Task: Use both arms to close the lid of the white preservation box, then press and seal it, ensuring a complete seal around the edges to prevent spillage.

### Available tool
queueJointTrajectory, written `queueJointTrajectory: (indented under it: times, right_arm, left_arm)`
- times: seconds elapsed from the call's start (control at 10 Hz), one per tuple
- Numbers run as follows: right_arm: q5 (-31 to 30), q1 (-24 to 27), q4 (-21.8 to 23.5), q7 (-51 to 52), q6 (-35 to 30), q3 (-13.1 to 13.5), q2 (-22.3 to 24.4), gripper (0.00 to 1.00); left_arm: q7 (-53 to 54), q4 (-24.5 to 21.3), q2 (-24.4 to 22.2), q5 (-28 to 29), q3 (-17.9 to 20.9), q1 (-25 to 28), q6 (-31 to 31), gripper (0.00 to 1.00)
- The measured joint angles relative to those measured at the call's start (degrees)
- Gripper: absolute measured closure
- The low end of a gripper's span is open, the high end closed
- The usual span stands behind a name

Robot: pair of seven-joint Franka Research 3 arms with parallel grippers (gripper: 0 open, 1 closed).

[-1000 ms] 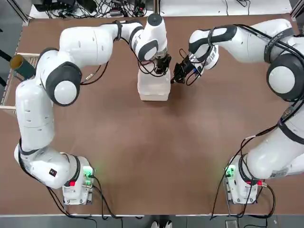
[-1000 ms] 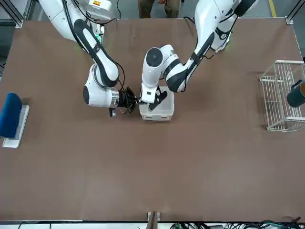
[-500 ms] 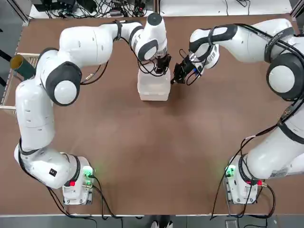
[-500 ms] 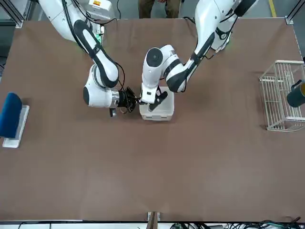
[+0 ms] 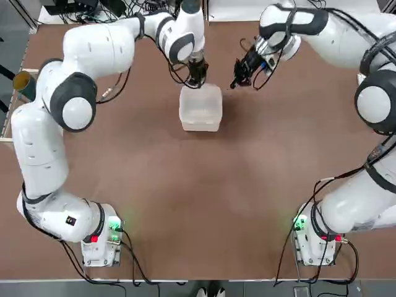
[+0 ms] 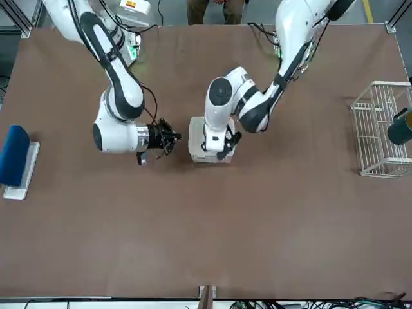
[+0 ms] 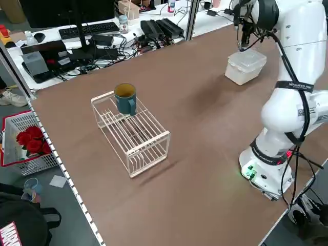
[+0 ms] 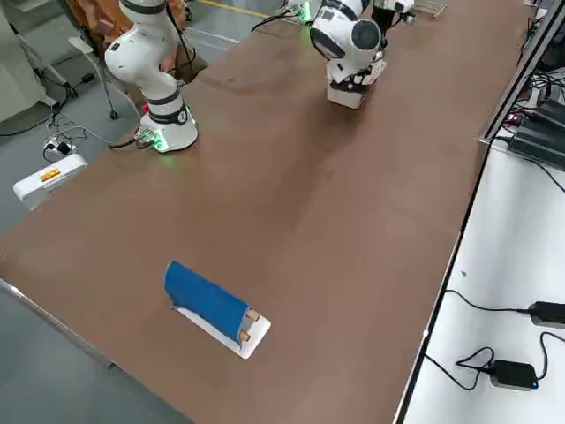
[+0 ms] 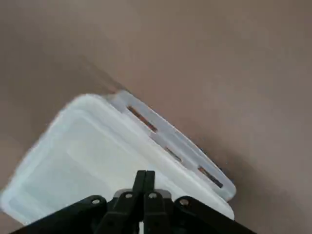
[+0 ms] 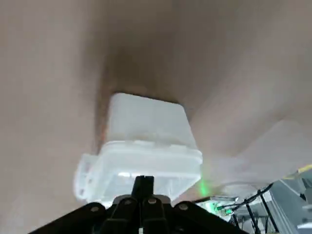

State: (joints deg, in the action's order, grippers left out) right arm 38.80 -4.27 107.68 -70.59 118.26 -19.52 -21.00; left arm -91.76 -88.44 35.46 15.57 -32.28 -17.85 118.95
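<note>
Two arms reached over the brown tabletop (image 5: 204,204) from either side. Between them, toward its far middle, sat the white preservation box (image 5: 200,109) with its lid (image 9: 92,156) down on top. Above the box's far edge hung the left gripper (image 5: 197,77), jaws pinched together; the right gripper (image 5: 238,77), jaws likewise together, hung apart from the box.

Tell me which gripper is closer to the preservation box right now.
The left gripper, hovering over the white preservation box's far edge; the right gripper hangs off to its side.
</note>
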Motion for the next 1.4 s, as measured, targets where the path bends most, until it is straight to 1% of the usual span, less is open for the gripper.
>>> queueJointTrajectory:
  times: [0.1,0.2,0.3,0.4,0.5,0.6,0.7,0.9,1.0,1.1,1.2,1.4]
  right_arm:
    - [-5.8,0.2,-4.9,-1.7,-3.1,0.8,0.1,0.96]
    - [-11.0,0.3,-9.6,-2.7,-5.5,1.0,0.1,0.96]
    - [-15.1,0.3,-13.7,-3.1,-7.0,1.1,0.0,0.96]
    - [-18.2,0.2,-17.2,-3.2,-7.7,1.1,-0.8,0.96]
    - [-20.3,0.0,-20.5,-2.9,-7.7,1.0,-2.8,0.97]
    - [-21.3,-0.4,-24.4,-0.9,-7.6,0.9,-6.1,0.98]
    - [-21.6,-1.0,-28.8,3.6,-7.4,0.8,-10.1,0.97]
    - [-21.7,-2.9,-36.9,11.2,-7.3,0.5,-17.7,0.99]
    - [-22.4,-4.6,-40.0,12.6,-7.5,0.4,-20.7,0.99]
    - [-23.7,-6.2,-41.5,14.2,-8.1,0.2,-22.6,0.99]
    - [-24.5,-7.8,-42.2,16.4,-9.0,0.1,-24.1,0.99]
    - [-24.8,-11.8,-43.0,20.9,-8.2,-0.1,-26.9,0.99]
  left_arm:
    - [0.7,-1.6,-0.7,0.0,-3.2,3.4,-0.9,0.99]
    - [0.9,-4.0,-1.5,0.3,-6.5,7.0,-1.1,0.99]
    - [1.0,-6.6,-2.4,0.8,-8.8,9.5,-1.2,0.99]
    - [1.0,-9.4,-3.3,1.2,-9.7,10.7,-1.1,0.99]
    - [1.6,-12.2,-4.3,1.2,-9.8,11.4,-0.3,0.99]
    - [2.1,-14.1,-5.2,1.2,-9.9,12.1,1.3,0.99]
    - [2.6,-15.2,-5.9,1.2,-10.0,12.9,2.0,0.99]
    - [2.9,-15.7,-6.2,1.2,-10.2,13.6,2.9,0.99]
    - [2.9,-15.7,-6.2,1.2,-10.2,13.6,3.1,0.99]
    - [3.0,-15.9,-6.2,1.2,-10.2,13.6,3.9,0.99]
    - [3.0,-16.2,-6.2,1.5,-10.2,13.6,4.6,0.99]
    - [3.0,-16.3,-6.2,2.1,-10.2,13.6,4.8,0.99]
